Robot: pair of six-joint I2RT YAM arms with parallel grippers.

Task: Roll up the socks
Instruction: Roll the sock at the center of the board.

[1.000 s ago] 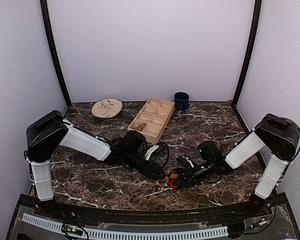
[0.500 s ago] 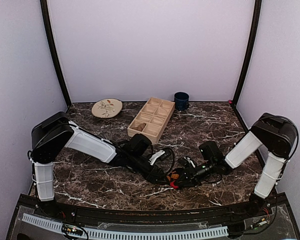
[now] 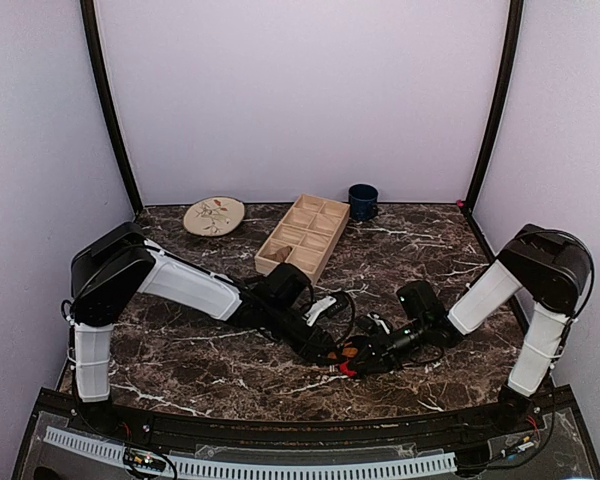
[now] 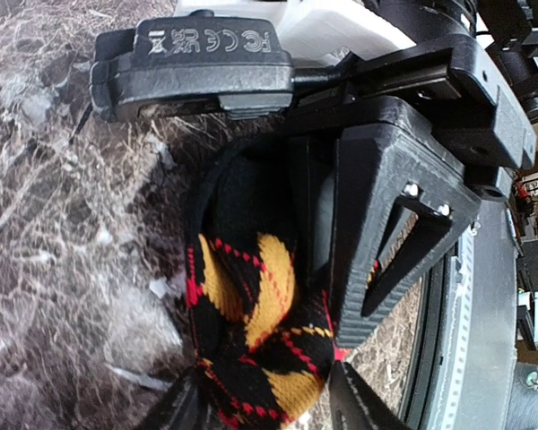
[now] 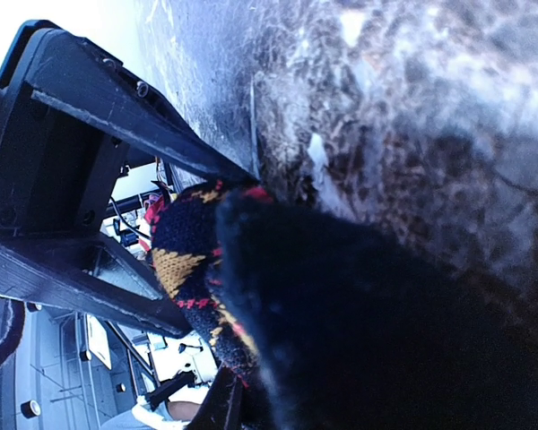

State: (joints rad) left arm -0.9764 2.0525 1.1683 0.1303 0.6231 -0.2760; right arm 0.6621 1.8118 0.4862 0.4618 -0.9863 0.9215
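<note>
The black sock with red and orange diamonds (image 3: 348,353) is bunched into a small bundle near the table's front middle, caught between both grippers. My left gripper (image 3: 332,350) comes in from the left. In the left wrist view its two fingertips press either side of the argyle sock (image 4: 251,305). My right gripper (image 3: 362,350) comes in from the right, shut on the same bundle, and its black fingers (image 4: 381,215) clamp the far end. The right wrist view is mostly filled by blurred black sock fabric (image 5: 188,260). A small tan bundle (image 3: 281,254) lies in the tray's near left compartment.
A wooden divided tray (image 3: 320,225) stands at the back middle. A patterned plate (image 3: 214,215) is to its left and a dark blue mug (image 3: 362,201) to its right. Lilac walls close in the marble table (image 3: 180,360) on three sides.
My left arm has stretched further right, bringing its gripper closer against the right one over the sock. The right gripper has barely moved.
</note>
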